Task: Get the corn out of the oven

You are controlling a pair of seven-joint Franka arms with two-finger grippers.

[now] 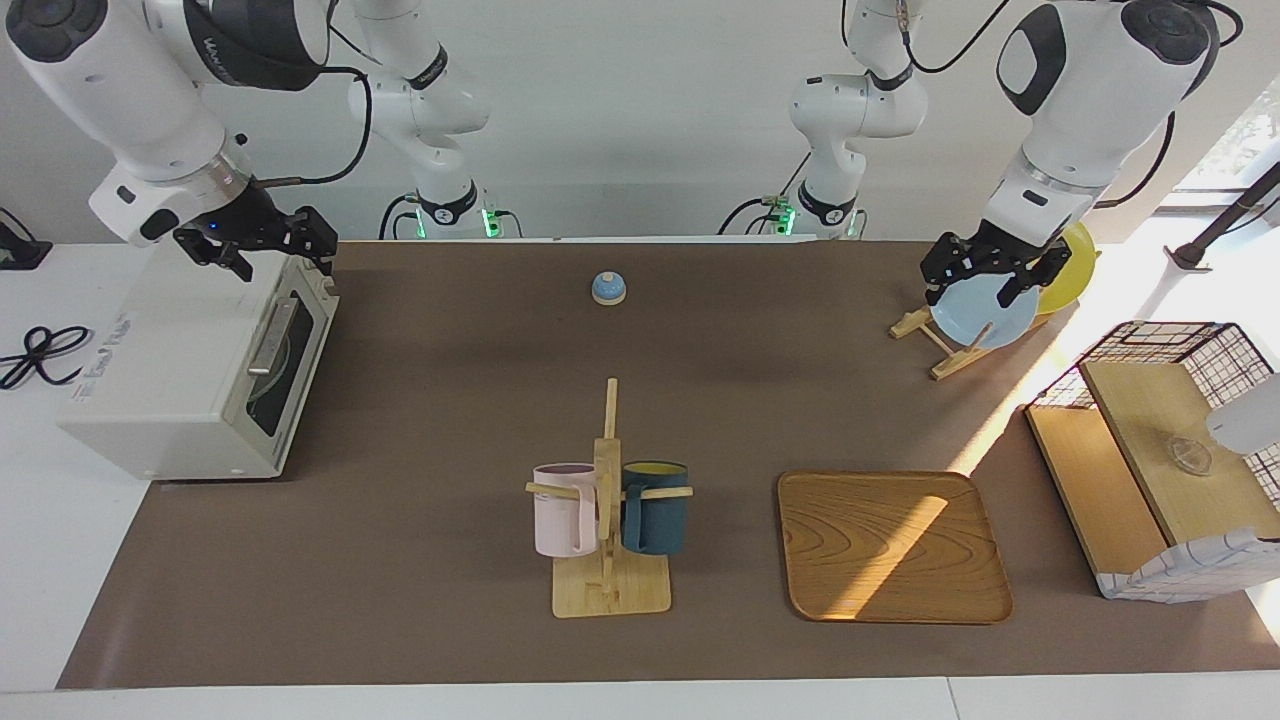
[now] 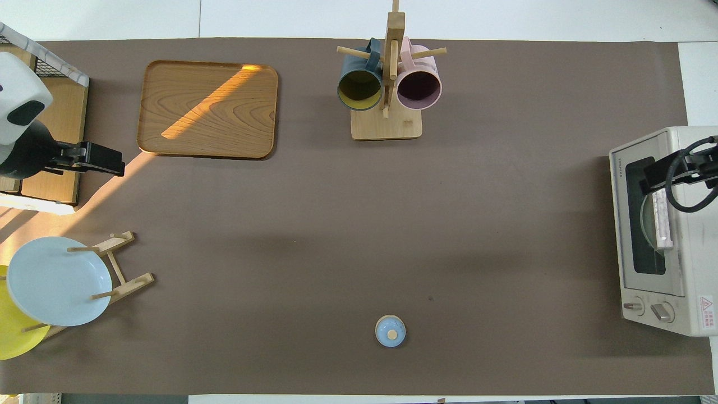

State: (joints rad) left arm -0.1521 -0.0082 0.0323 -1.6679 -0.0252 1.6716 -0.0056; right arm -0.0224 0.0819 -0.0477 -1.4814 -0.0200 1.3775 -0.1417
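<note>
Two arms, two grippers, one oven (image 1: 150, 400), two mugs, two plates, one tray. Zero corn visible in either view; cannot tell whether inside. Oven at right arm's end of table: boxy off-white, door (image 2: 645, 224) shut, dark glass, metal bar handle (image 1: 272, 337), two knobs. Only something round and pale behind glass.

Right gripper (image 1: 262, 245) over oven's top edge by the door, fingers spread wide, holding nothing. Left gripper (image 1: 985, 275) over plate rack (image 1: 940, 345) at left arm's end, fingers wide, holding nothing.

Rack with blue plate (image 2: 56, 280) and yellow plate (image 2: 14, 336). Mug tree (image 1: 608, 520) mid-table with pink mug (image 1: 563, 510) and dark teal mug (image 1: 655, 507). Wooden tray (image 1: 890, 545) beside it. Small blue lid (image 1: 608, 288) nearer robots. Wire basket (image 1: 1170, 345) with wooden boards at left arm's end.
</note>
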